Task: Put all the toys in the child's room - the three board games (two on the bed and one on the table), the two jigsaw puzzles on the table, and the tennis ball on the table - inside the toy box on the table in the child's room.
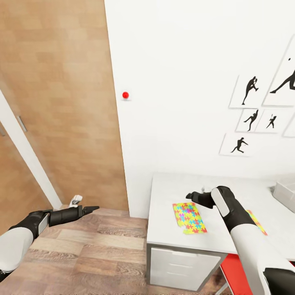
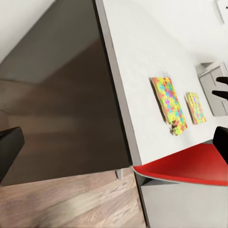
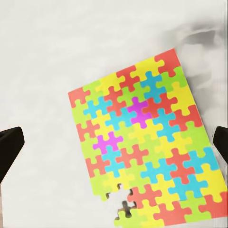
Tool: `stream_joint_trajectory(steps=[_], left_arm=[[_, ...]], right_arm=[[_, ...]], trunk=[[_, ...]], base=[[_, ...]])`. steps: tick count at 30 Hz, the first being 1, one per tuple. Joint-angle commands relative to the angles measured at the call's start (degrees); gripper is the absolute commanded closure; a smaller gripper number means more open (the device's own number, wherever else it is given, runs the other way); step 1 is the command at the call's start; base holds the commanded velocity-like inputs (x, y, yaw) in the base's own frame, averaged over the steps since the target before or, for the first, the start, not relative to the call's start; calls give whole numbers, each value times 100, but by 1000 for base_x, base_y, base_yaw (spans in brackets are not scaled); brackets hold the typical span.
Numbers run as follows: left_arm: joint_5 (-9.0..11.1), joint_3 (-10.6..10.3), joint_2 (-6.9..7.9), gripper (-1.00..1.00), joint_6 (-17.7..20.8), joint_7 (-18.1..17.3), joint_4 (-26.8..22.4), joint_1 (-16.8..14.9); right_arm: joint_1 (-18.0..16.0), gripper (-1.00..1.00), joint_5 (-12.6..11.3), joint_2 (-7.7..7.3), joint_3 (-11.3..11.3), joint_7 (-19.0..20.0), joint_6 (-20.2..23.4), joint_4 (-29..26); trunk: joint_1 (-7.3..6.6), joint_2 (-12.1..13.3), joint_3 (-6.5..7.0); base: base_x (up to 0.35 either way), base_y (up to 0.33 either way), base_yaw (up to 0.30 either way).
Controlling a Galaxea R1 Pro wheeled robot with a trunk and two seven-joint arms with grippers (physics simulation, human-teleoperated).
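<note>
Jigsaw puzzles are what we are after now. One flat sheet of bright yellow, pink, blue and green locking pieces (image 1: pixel 189 218) lies flat near the front edge of our long white-topped table (image 1: pixel 172 192). A few pieces are missing from one corner, so its edge looks bitten there. The second colourful jigsaw sheet (image 1: pixel 257 222) lies a little farther along the same table, mostly hidden behind our right arm in the head view. In the left wrist view we see both sheets side by side but apart.

Our right claw (image 1: pixel 197 197) hangs over the table just past the far edge of the first puzzle. Its two black fingers (image 3: pixel 9 147) stand wide apart, one on each side of the sheet, with nothing held. We think it is lined up this way so it can come down over the thin sheet.

Our left claw (image 1: pixel 91 209) sticks out over the wooden plank floor (image 1: pixel 90 254), away from the table. It is spread open.

The shallow light-grey toy box (image 1: pixel 285 193) sits at the far right of the table, well apart from the first puzzle. A red seat (image 2: pixel 190 166) is tucked under the table's edge.
</note>
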Motion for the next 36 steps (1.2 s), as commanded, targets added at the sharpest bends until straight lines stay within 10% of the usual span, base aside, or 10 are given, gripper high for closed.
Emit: stream_joint_trajectory(steps=[1, 36], left_arm=[[-50, 48, -3, -100, 60, -29, -4, -7], [-53, 36, -3, -100, 47, -208, -4, -7]], right_arm=[[-5, -100, -63, -12, -3, -53, 21, -19], [-6, -100, -67, -314, -4, -32, 30, -88]], trunk=[[3, -13, -23], [3, -13, -351]], base=[[0, 0, 0], [0, 0, 0]])
